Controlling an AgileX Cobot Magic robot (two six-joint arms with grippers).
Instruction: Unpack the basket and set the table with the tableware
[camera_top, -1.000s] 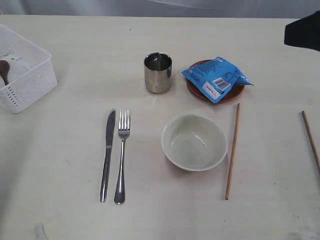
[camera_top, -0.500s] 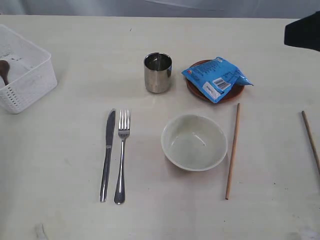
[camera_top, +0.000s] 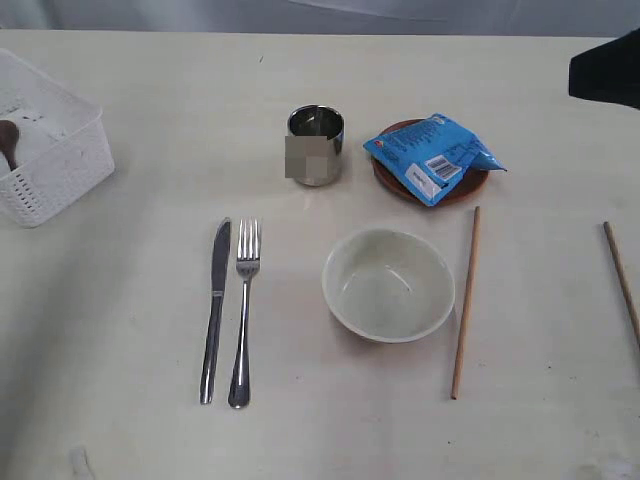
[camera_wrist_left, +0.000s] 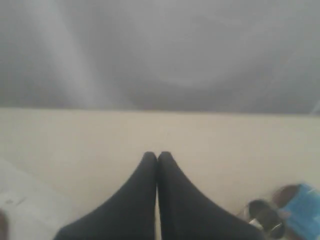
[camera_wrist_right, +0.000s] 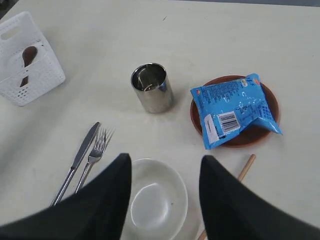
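Right pincer (camera_wrist_right: 166, 159) stands open and empty; the bowl (camera_wrist_right: 152, 199) shows between its fingers. Left pincer (camera_wrist_left: 157, 156) is closed, empty. Basket (camera_top: 70, 165), upper left, holds the spoon (camera_top: 8, 140).

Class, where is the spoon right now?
Exterior view, far left: the spoon lies inside the white basket, well left of the knife.

Probably a lab test bench: bare cream table (camera_top: 120, 330) before grey curtain (camera_wrist_left: 160, 50).
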